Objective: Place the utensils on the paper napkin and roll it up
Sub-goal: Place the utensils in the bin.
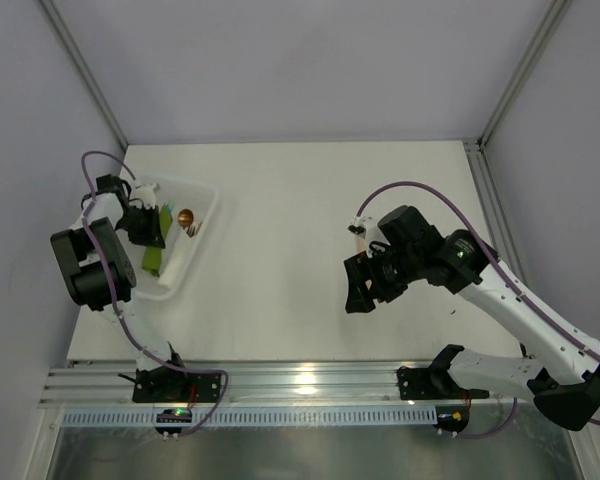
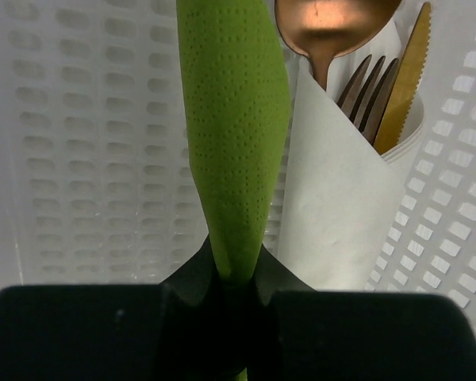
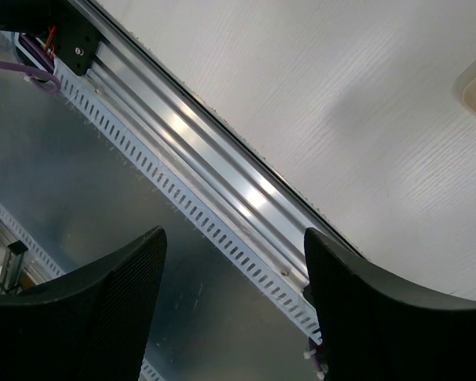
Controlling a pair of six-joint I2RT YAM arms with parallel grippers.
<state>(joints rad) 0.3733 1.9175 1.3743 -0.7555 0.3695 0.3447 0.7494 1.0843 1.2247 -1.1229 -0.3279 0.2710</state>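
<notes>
White tabletop (image 1: 280, 250) lies before us. At its left, inside the perforated tray (image 1: 205, 205), our left gripper (image 2: 236, 278) clamps the green paper napkin (image 2: 234, 119). The utensils (image 2: 369, 95) sit just beside it in a white paper sleeve (image 2: 333, 206). Our right gripper (image 3: 234, 309) hangs well apart, fingers spread.

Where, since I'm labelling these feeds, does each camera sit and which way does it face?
Top external: above and behind the bases, looking down on the table; left arm and right arm show.
Left wrist: on the left arm, looking along the left gripper, shut on the paper napkin, into the tray; only its fingers show.
Right wrist: on the right arm, looking past the open right gripper at the rail on the table's near edge.
Shared: top and left wrist both show tray, napkin, copper spoon.
</notes>
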